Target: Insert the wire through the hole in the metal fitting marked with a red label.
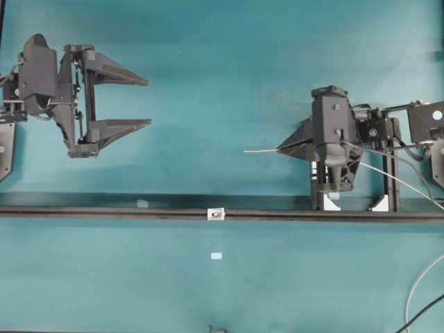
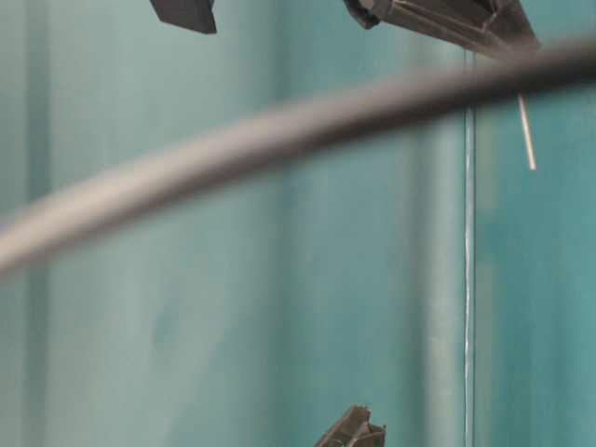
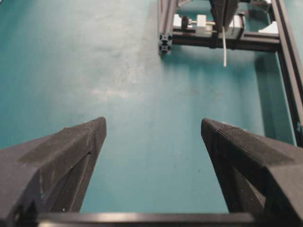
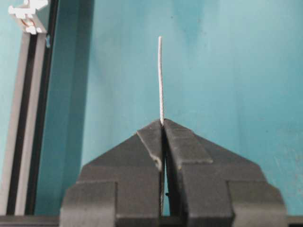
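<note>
Two hands up: right hand [image 4: 163, 124] pinches the wire [image 4: 160, 78] shut, left hand [image 1: 142, 103] gapes empty. Fitting [image 1: 217, 214] sits on the rail [image 1: 104, 211], well apart. That springy tip could miss the hole.

A blurred cable [image 2: 279, 130] crosses the table-level view, hiding the scene.

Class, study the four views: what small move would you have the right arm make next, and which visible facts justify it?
Probably carry the right gripper, shut on the wire, toward the black rail and the metal fitting. The wire's free tip points left over bare table, well short of the fitting and off its line, so nothing is threaded yet. The left gripper hangs open, apart.
</note>
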